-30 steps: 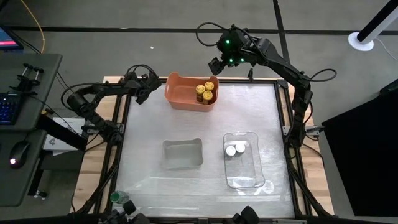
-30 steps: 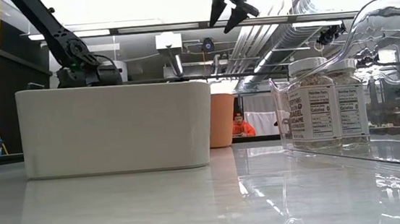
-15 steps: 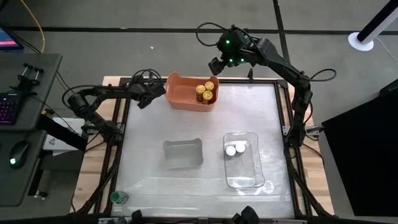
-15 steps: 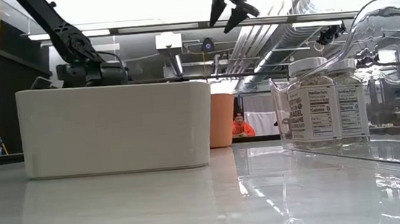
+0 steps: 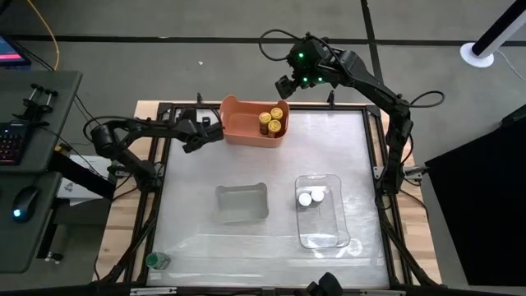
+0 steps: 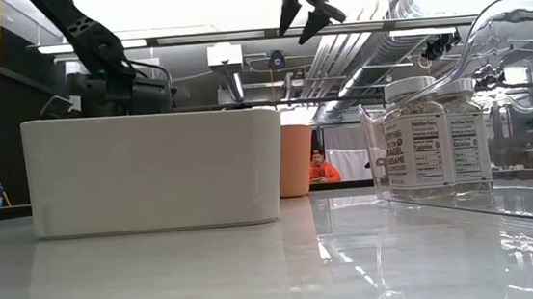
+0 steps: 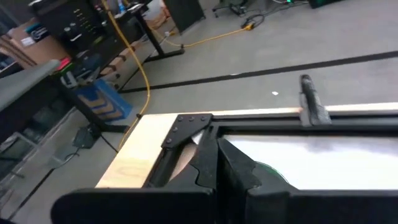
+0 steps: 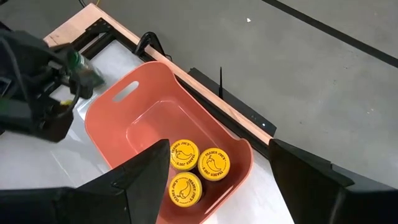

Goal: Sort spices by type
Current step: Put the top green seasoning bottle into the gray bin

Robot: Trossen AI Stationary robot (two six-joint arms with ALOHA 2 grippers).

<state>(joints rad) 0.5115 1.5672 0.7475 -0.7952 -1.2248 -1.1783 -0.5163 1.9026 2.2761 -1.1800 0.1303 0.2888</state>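
My left gripper (image 5: 209, 131) hovers at the table's far left, just left of the orange bin (image 5: 238, 123), shut beside a green-capped spice jar (image 8: 89, 73). Three yellow-capped jars (image 8: 193, 168) stand in the bin's right end. Two white-capped jars (image 5: 310, 196) stand in the clear tray (image 5: 322, 234). Another green-capped jar (image 5: 156, 261) sits at the near left corner. My right gripper (image 5: 286, 85) hangs open, high above the bin's far side, touching nothing. My left gripper has the green-capped jar beside its two fingers, seen from afar in the right wrist view, with its green cap (image 8: 76, 60) at one end. In the left wrist view only a green patch (image 7: 268, 173) shows beside the fingers.
An empty grey-white tray (image 5: 242, 202) stands mid-table, left of the clear tray. A black frame rail (image 5: 164, 156) runs round the table. Bare white tabletop (image 5: 246, 164) lies between the bin and the trays. A person in orange (image 6: 322, 169) shows far behind the table.
My left gripper, still shut, has travelled toward the table's right and slightly toward the near edge, closing on the orange bin's left side. The right arm has kept still.
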